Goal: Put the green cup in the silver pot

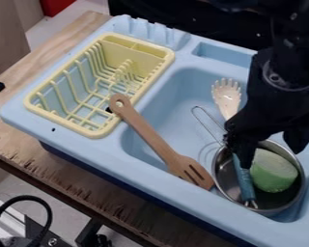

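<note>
The black gripper hangs over the silver pot at the right, its two fingers spread apart and open. The silver pot sits in the blue sink near its front right corner. Inside the pot lies the green cup, tilted on its side, just below the gap between the fingertips. The left finger is close to the cup's left edge; whether they touch I cannot tell. Part of the pot's back rim is hidden behind the gripper.
A teal handle leans in the pot beside the cup, with a thin wire loop behind. A wooden slotted spatula lies diagonally in the sink. A cream spoon stands in the sink, and a yellow dish rack is at left.
</note>
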Controlling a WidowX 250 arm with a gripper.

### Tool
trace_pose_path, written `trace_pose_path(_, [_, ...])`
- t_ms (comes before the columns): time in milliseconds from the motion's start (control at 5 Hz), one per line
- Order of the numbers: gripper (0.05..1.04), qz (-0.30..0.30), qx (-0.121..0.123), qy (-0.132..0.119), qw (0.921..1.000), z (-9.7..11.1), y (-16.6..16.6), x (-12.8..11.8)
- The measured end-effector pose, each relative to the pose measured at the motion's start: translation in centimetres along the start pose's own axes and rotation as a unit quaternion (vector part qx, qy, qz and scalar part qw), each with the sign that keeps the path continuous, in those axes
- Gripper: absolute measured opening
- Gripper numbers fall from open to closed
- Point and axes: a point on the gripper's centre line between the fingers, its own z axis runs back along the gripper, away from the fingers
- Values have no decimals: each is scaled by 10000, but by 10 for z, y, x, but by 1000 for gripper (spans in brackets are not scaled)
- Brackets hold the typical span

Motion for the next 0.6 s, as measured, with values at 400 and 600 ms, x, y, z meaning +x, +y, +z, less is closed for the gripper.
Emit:
trace_pose_path(400, [1001, -169, 151, -143, 9996, 2, 4, 6])
trace_pose_path(600, [1001, -643, 60, -176, 9978, 18, 0, 17])
